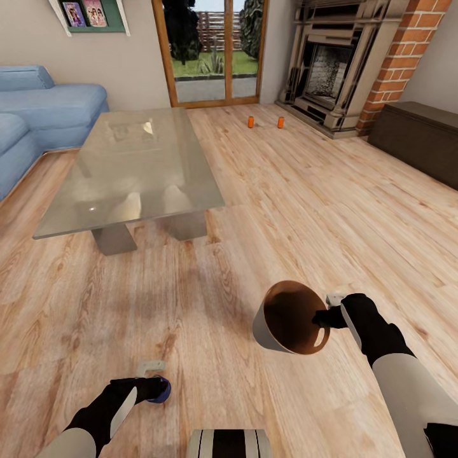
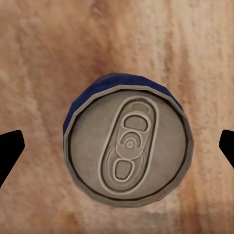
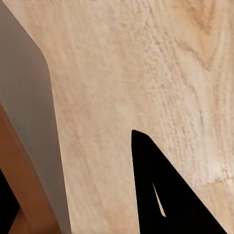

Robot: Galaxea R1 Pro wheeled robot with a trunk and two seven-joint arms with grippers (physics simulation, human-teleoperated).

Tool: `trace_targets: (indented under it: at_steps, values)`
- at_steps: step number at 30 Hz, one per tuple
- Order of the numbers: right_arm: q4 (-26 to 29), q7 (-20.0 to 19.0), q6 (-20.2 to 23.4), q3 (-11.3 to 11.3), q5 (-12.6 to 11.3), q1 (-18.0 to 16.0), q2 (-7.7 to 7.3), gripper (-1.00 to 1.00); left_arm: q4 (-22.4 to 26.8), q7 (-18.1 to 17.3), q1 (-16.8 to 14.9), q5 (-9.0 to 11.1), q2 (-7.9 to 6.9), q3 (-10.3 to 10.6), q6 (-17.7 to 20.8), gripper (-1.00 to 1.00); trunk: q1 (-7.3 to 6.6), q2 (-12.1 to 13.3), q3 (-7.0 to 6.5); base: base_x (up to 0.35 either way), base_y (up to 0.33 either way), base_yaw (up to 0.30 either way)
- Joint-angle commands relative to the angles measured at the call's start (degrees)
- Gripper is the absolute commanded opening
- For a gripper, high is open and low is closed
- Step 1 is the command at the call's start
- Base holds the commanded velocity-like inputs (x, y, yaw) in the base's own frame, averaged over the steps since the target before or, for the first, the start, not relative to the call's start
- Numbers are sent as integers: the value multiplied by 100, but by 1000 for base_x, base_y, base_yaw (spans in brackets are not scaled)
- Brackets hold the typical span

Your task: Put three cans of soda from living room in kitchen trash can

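Right gripper pinching rim of tilted grey bin, one finger inside. Left gripper spread around blue can, fingertips apart from its sides; no writing legible. Two orange cans upright on wood floor near fireplace, beyond glass table, well apart from bin.

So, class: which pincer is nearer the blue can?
Left. The left pincer is right at the blue can; the right pincer grips the bin's rim, well away.
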State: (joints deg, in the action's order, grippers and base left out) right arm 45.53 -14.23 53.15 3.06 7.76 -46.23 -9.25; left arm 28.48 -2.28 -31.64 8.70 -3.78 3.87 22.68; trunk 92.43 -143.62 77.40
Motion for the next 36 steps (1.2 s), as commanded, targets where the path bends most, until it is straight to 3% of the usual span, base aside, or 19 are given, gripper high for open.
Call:
trace_targets:
  at_steps: [1, 24, 33, 36]
  values:
    - [0, -16, 12, 2, -144, -3, 1, -100, 0, 0, 0, 0, 0, 0, 0, 100, -1, 0, 0, 0, 0, 0]
    - [0, -13, 12, -7, -144, -2, 18, -100, 9, 7, 0, 1, 2, 9, -157, 100, -1, 0, 0, 29, 0, 0]
    - [0, -12, 12, -8, -144, 0, 19, -100, 2, 9, 0, -7, 7, 7, -158, 100, 23, -12, 199, 0, 0, 0]
    - [0, -12, 12, -13, -144, 0, 24, -100, 2, 9, 0, -8, 8, 4, -157, 100, 23, -12, 199, 0, 0, 0]
